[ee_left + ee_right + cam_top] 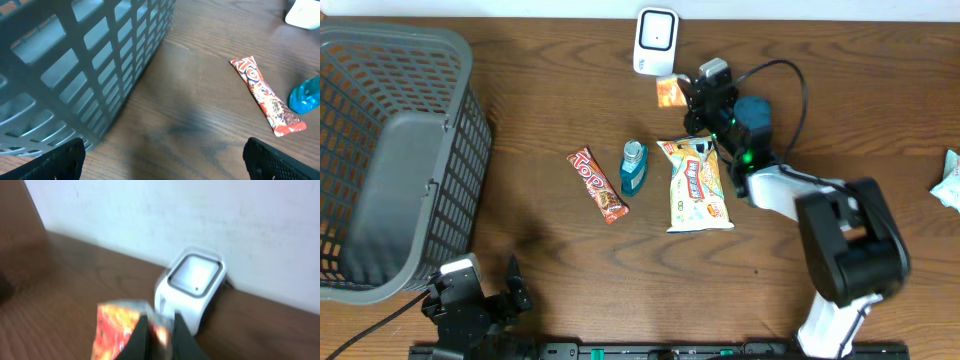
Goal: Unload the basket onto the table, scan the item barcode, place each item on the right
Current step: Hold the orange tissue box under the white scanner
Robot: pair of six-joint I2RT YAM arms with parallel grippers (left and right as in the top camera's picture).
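Overhead, the right claw (686, 96) reaches toward 12 o'clock on the tabletop (550, 90) and is clamped on a small orange packet (669, 92). The packet sits just at 6 o'clock of the white scanner (656, 40), which stands by the far edge. Whether packet and scanner touch cannot be told. From the right wrist, the packet (117, 330) is blurred and pinched at one edge between the dark fingers (137, 340), with the scanner (192, 280) close beyond it at 1 o'clock, its square window turned toward the camera and a pale wall behind. Three things lie in a row mid-tabletop: a red bar (597, 184) at 9 o'clock of a teal bottle (634, 167), and a yellow bag (697, 185) at 3 o'clock of the bottle, partly under the right arm. A grey basket (380, 150) fills the 9 o'clock side, and a pale wrapper (950, 180) lies at the 3 o'clock edge. The left claw (515, 290) waits at 7 o'clock beside the basket. In its own view its fingers (55, 160) stand wide apart with nothing between them, the basket (100, 60) at 10 o'clock and the bar (265, 97) at 2 o'clock.
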